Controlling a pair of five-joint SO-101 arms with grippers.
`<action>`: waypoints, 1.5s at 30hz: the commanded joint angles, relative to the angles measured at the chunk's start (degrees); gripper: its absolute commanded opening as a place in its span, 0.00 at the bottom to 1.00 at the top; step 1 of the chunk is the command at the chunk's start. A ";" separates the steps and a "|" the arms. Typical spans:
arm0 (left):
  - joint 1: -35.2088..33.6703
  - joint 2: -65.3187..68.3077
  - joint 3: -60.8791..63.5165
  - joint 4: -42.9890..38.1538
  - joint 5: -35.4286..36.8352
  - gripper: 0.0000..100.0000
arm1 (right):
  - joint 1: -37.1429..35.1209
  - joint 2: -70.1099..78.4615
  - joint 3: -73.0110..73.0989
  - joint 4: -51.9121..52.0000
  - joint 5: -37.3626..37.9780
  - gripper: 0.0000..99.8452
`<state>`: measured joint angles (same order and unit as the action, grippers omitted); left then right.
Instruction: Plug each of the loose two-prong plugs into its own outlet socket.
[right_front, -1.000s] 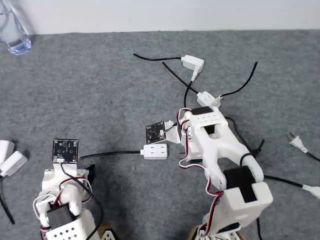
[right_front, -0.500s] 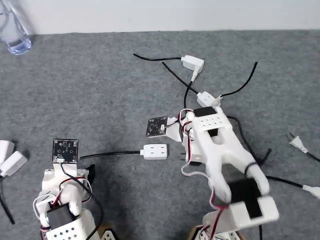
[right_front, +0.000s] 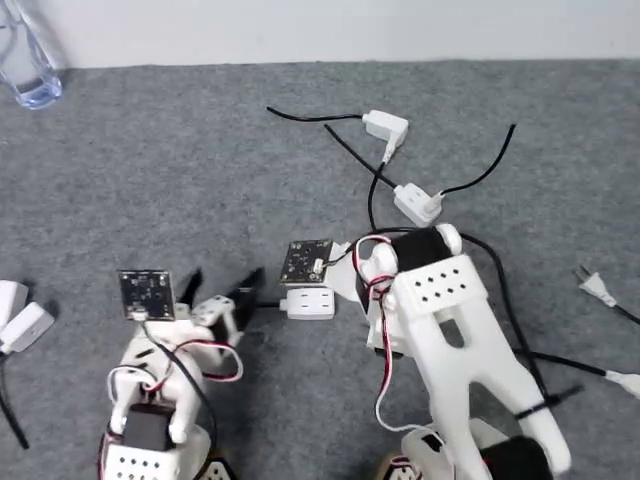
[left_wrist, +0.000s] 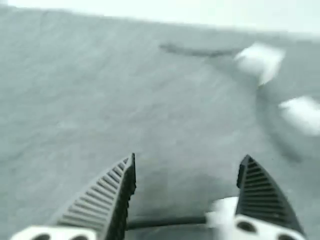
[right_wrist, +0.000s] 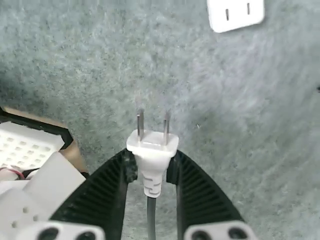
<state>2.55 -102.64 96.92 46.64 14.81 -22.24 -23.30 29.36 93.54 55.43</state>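
Right wrist view: a white two-prong plug (right_wrist: 151, 145) is clamped between the black ribbed fingers of the right gripper (right_wrist: 150, 161). Its two metal prongs point straight out past the fingertips and its cord runs back between them. Ahead of the prongs and off to one side, clearly apart from them, a white outlet socket (right_wrist: 235, 14) lies on the grey carpet (right_wrist: 75, 60) with two slots showing. In the high view this socket sits between the two arms, just beside the left gripper (right_front: 222, 288). That gripper's fingers stand wide apart and hold nothing. In the left wrist view the socket's black cord (left_wrist: 165, 221) crosses the gap between them. Farther beyond the right arm lie two more white plugs (right_front: 386, 127) (right_front: 418, 203) on black cords.
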 joint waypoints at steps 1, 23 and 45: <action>10.20 -0.44 -0.48 -4.40 8.70 0.31 | 0.66 -2.95 -3.78 0.40 -2.11 0.01; 28.92 -0.44 -0.66 0.35 11.60 0.31 | 3.38 -2.95 -2.81 -13.23 -4.66 0.01; 28.75 -0.44 -0.48 0.18 11.34 0.31 | -5.41 -3.56 -0.62 -7.60 -6.15 0.01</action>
<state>31.30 -102.64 96.92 46.81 25.89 -26.99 -24.79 29.27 85.19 49.54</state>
